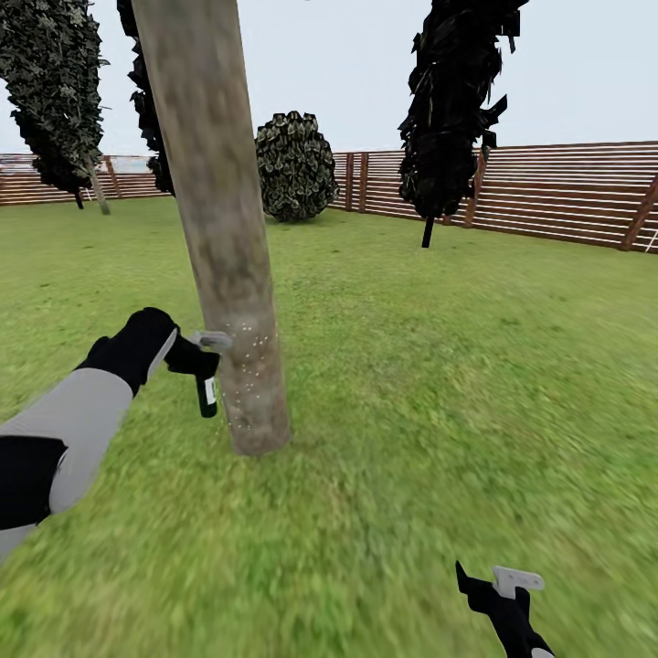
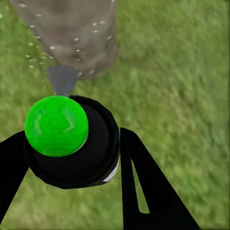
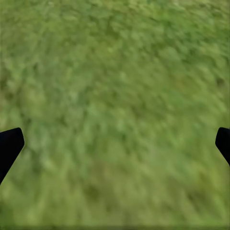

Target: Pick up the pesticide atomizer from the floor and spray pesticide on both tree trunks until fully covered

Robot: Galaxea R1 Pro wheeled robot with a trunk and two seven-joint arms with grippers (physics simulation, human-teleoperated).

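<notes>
Black atomizer (image 1: 207, 391) ×1, left pincer (image 1: 203, 352) clamps | trunk (image 1: 219, 228) ×1 | right pincer (image 1: 498, 585) spread

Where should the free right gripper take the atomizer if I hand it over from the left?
Probably the lower body of the pesticide atomizer, near its white label. It hangs upright below the left gripper, whose fingers clamp the upper part under the green cap. Come in level from the robot's left or from its own side, since the tree trunk stands close on the right. The right gripper is open.
</notes>
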